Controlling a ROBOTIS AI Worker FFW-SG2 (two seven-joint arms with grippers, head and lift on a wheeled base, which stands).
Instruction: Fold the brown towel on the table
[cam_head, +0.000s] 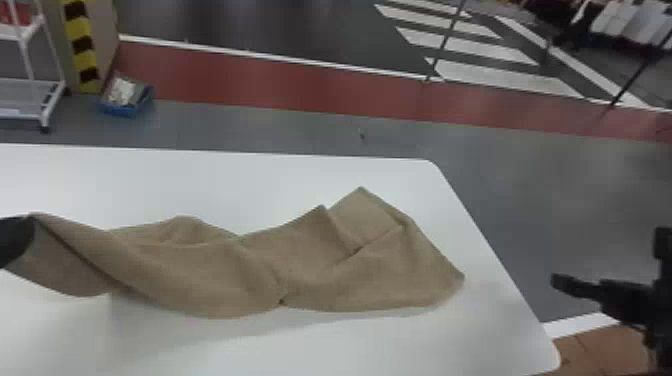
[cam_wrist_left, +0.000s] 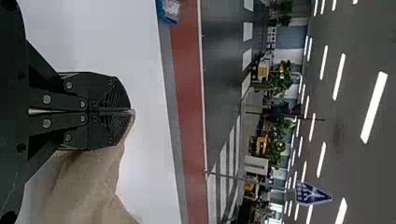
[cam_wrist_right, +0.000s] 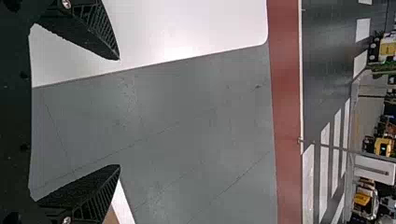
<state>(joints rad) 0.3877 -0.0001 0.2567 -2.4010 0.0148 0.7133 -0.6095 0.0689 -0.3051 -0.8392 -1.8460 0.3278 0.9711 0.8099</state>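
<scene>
At the head view's left edge, my left gripper (cam_head: 15, 240) holds the left end of the brown towel (cam_head: 200, 270). The towel stretches rightward over the white table, twisted and creased, its right end lying with a corner folded over. In the left wrist view my left gripper (cam_wrist_left: 130, 111) is shut on a towel edge, and the brown towel (cam_wrist_left: 88, 186) hangs from it. Beyond the table's right edge is my right gripper (cam_head: 560, 282); in the right wrist view the right gripper (cam_wrist_right: 119, 112) stands wide open with nothing between its fingers.
The white table (cam_head: 240, 185) has its right edge between the towel and my right arm. On the floor behind it stand a blue box (cam_head: 125, 97) and a white rack (cam_head: 30, 90) at the back left, away from the towel.
</scene>
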